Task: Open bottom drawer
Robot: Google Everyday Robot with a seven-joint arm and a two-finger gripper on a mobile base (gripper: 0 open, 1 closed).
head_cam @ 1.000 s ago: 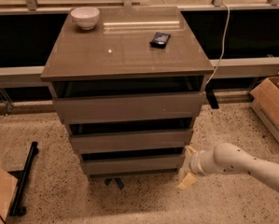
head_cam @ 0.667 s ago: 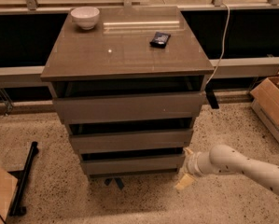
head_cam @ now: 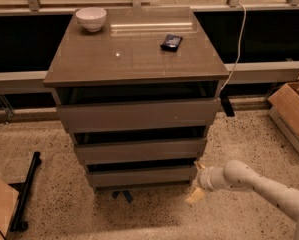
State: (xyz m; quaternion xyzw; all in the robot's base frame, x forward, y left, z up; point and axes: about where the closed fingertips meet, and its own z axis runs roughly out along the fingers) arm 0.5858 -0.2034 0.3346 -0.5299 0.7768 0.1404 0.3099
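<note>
Currently, the gripper (head_cam: 196, 182) sits low at the right end of the bottom drawer (head_cam: 141, 176), with the white arm (head_cam: 259, 184) reaching in from the lower right of the camera view. Its two pale fingers (head_cam: 195, 197) stand spread apart, one above the other. They appear to bracket the right edge of the drawer front, though actual contact cannot be confirmed from this angle.

The bottom drawer is the lowest of three in the grey-brown cabinet (head_cam: 134, 54). Its front lies just above the speckled floor (head_cam: 64, 209) and is set back beneath the middle drawer (head_cam: 139, 150), which in turn lies beneath the top drawer (head_cam: 139, 115). A dark gap shows above each front.

On the cabinet top:
- a white bowl (head_cam: 91, 19) at the rear left corner;
- a small dark flat object (head_cam: 171, 42) right of centre.

A white cable (head_cam: 237, 44) hangs past the cabinet's right side. A cardboard box (head_cam: 291, 116) stands on the floor at far right, and a black stand (head_cam: 26, 191) lies at lower left.
</note>
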